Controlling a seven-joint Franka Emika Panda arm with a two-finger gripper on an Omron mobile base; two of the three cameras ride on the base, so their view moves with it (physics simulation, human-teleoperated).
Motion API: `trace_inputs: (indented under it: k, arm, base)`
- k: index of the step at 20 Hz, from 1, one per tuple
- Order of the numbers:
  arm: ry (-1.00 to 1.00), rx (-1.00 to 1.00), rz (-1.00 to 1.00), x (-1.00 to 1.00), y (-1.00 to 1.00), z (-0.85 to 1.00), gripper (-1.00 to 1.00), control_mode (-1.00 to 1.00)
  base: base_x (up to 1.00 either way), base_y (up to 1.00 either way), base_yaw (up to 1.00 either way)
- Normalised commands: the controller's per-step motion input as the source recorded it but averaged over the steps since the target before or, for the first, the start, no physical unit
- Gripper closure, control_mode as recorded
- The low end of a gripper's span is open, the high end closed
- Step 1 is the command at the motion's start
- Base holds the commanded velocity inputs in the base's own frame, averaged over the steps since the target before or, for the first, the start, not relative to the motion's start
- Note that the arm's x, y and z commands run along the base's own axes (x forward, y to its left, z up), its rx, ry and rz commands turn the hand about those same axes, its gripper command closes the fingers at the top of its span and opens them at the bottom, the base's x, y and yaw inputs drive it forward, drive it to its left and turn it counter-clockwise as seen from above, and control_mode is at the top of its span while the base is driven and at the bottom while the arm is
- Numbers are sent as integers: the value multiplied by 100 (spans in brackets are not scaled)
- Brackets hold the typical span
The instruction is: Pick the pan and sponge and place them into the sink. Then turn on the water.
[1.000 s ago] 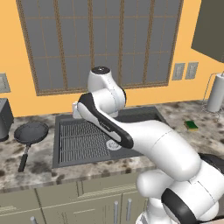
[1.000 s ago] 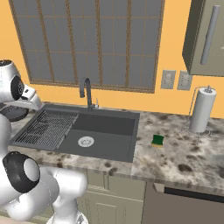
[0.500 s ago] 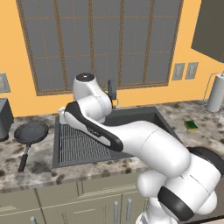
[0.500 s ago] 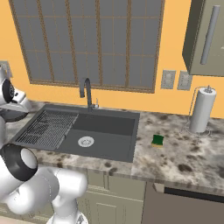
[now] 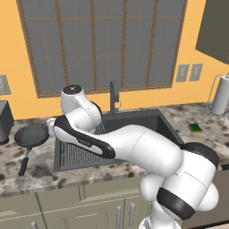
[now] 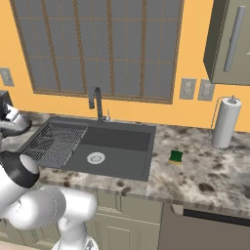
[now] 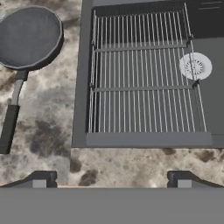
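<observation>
The pan [image 5: 31,135] rests on the counter left of the sink [image 5: 147,123], its black handle [image 5: 23,163] pointing to the front edge. The hand view looks down on the pan [image 7: 28,37] at upper left, with the sink's wire grid [image 7: 140,74] and silver drain [image 7: 195,66] to its right. My gripper [image 7: 111,181] hangs open and empty above the counter's front strip, between pan and sink and touching neither. The sponge [image 5: 195,128] lies on the counter right of the sink, and it is also seen from the right base view [image 6: 176,156].
A dark faucet [image 6: 97,102] stands behind the sink. A paper towel roll [image 6: 225,122] stands at the far right under a wall cabinet [image 6: 229,39]. A dark appliance [image 5: 2,121] sits at the counter's left end beyond the pan.
The arm has swung left from over the sink toward the pan's side of the counter. The jaws stayed open. Pan and sponge have not moved.
</observation>
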Motion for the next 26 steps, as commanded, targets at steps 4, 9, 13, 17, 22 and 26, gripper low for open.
trace_inputs:
  k: [4,9,13,17,22,26]
  arm:
    - [0,0,0,0,40,-21,-100,-100]
    - [0,0,0,0,40,-22,-100,-100]
    - [0,0,0,1,41,-21,-100,-100]
    - [0,0,0,1,43,-20,-100,-100]
    - [0,0,-1,6,44,-18,-100,-100]
    - [0,0,0,12,36,-19,-100,-100]
  base:
    - [0,0,0]
    - [0,0,0]
    - [0,0,0]
    - [0,0,0]
    - [0,0,0]
    - [0,0,0]
